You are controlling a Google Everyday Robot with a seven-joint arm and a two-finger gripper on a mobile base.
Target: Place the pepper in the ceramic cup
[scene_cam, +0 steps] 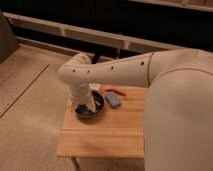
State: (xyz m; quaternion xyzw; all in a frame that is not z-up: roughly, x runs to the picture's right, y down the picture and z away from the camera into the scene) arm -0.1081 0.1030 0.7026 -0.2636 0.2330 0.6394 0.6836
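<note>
Dark bowl (80, 114) under gripper (91, 105)

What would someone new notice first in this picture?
The big white robot arm stretches in from the right, its gripper down at the wide dark bowl on the light wooden table. Just right of the bowl lie a blue-grey rectangular block and, behind it, a slender red-orange pepper.
</note>
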